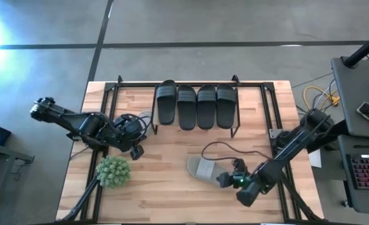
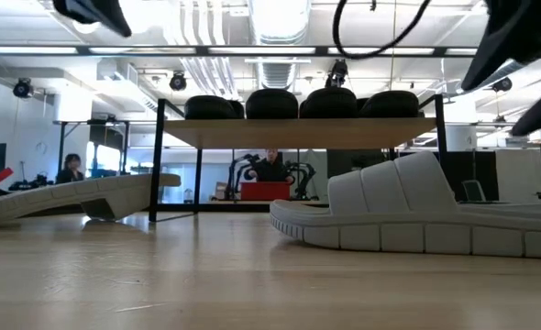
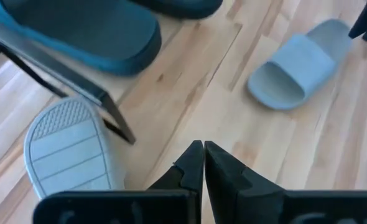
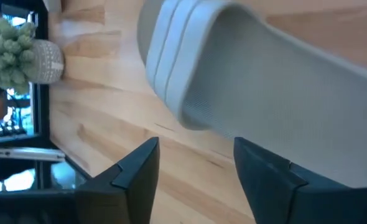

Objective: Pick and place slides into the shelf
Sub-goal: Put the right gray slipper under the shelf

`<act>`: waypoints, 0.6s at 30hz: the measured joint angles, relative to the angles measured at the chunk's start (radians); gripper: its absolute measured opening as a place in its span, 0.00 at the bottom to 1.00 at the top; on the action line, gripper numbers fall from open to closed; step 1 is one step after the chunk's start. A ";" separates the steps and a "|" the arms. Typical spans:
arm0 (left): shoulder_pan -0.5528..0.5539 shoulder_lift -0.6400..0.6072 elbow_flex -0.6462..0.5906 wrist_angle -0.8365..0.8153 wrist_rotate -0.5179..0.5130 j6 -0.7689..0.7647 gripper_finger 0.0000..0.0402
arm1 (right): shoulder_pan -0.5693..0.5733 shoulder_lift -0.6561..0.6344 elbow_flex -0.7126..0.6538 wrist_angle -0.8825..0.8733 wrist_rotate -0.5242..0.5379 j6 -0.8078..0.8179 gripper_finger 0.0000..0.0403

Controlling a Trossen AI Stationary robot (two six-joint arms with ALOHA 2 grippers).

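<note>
Four black slides (image 1: 197, 106) lie side by side on the shelf's wood top (image 2: 298, 133). One light grey slide (image 1: 203, 169) rests sole down on the table in front of the shelf. My right gripper (image 1: 229, 175) is open and raised just past its heel; in the right wrist view my right gripper (image 4: 196, 177) sits short of this grey slide (image 4: 264, 81). The second grey slide (image 3: 71, 149) lies sole up and tilted by the shelf's left leg (image 3: 112, 118). My left gripper (image 3: 203, 165) is shut and hovers beside it, touching nothing.
A small green spiky plant (image 1: 112, 170) in a pale pot stands near the table's left front. A dark cable (image 1: 225, 147) loops over the table above the right grey slide. Black frame rods (image 1: 275, 125) run along the table's sides. Bare wood lies along the near edge.
</note>
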 joint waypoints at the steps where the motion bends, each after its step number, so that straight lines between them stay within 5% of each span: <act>1: 0.000 -0.010 -0.016 0.001 0.003 0.001 0.00 | -0.005 0.014 0.000 0.021 0.000 0.011 0.50; 13: 0.000 -0.096 -0.143 0.000 0.034 0.029 0.00 | -0.133 0.226 0.133 0.033 0.048 0.013 0.51; 18: 0.000 -0.139 -0.168 -0.018 0.035 0.029 0.00 | -0.169 0.294 0.187 0.037 0.074 0.076 0.33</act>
